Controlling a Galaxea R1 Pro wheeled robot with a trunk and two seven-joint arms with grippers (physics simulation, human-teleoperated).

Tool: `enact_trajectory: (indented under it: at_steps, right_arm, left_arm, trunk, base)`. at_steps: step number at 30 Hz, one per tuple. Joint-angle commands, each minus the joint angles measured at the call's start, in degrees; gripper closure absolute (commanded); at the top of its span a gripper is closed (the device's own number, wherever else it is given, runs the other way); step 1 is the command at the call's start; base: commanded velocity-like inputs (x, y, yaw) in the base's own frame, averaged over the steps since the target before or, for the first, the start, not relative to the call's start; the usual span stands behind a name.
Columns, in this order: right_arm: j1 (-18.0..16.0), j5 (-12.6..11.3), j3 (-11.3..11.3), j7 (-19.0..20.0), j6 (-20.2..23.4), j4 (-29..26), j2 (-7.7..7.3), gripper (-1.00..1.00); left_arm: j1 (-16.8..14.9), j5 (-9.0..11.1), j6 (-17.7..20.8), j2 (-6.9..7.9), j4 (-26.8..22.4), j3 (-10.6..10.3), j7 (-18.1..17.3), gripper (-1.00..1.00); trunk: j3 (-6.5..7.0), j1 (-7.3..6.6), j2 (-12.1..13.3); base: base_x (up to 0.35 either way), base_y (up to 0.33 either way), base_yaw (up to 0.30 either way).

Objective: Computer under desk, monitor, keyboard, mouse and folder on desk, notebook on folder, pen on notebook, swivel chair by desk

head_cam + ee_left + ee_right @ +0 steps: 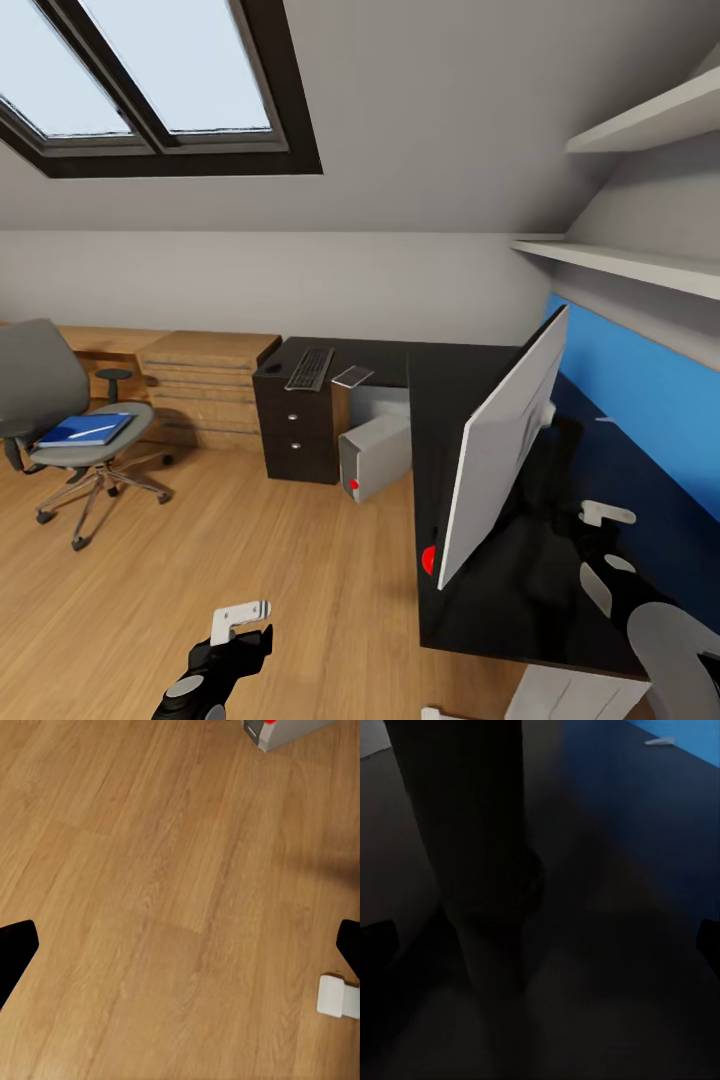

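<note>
The monitor (500, 440) stands on the black desk (450, 380), seen from its pale back. My right gripper (606, 516) hovers open over the desktop behind it, and the monitor's dark stem (472, 855) rises close ahead between the spread fingers. The keyboard (310, 368), the glossy notebook (352, 376) and a small dark mouse (272, 367) lie on the desk's far wing. Under the desk stands the computer (375, 455). The swivel chair (60, 400) is far left, and the blue folder (85, 430) lies on its seat under a thin white pen (98, 429). My left gripper (245, 612) hangs open over the floor.
A light wooden drawer chest (205, 385) stands between the chair and the black drawers (295, 430). The blue back panel (640, 400) and wall shelves (640, 265) bound the desk on the right. Wooden floor (165, 900) lies under my left gripper, with the computer's corner (289, 729) visible.
</note>
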Motion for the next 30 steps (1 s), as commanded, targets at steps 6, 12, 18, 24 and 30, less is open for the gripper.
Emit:
enact_trajectory:
  at_steps: [6,12,18,24,30]
  right_arm:
    - [-0.06,0.09,-0.21,0.09,-0.22,0.08,0.02,-1.00]
    - [-0.06,0.09,-0.21,0.09,-0.33,0.08,-0.03,-1.00]
    - [-0.06,0.24,0.07,0.11,-1.13,0.06,0.02,-1.00]
    - [-0.06,0.44,0.26,0.16,-3.61,0.09,0.07,-1.00]
    - [-0.06,0.61,0.31,0.18,-6.34,0.16,0.19,-1.00]
  left_arm:
    - [-0.05,0.60,0.05,0.07,-0.08,-0.15,0.59,-1.00]
    - [-0.05,0.60,0.05,0.07,-0.08,-0.14,0.59,-1.00]
    - [-0.05,0.60,0.05,0.07,-0.08,-0.14,0.59,-1.00]
    - [-0.05,0.60,0.05,0.07,-0.08,-0.18,0.59,-1.00]
    - [-0.05,0.60,0.05,0.07,-0.08,-0.21,0.59,-1.00]
  trunk:
    - [-0.06,0.02,-0.04]
    - [-0.06,0.02,-0.04]
    - [-0.06,0.02,-0.04]
    - [-0.06,0.02,-0.04]
    - [-0.06,0.02,-0.04]
  base:
    - [0.059,0.000,0.000]
    - [0.007,0.000,0.000]
    - [0.000,0.000,0.000]
    - [0.000,0.000,0.000]
    - [0.000,0.000,0.000]
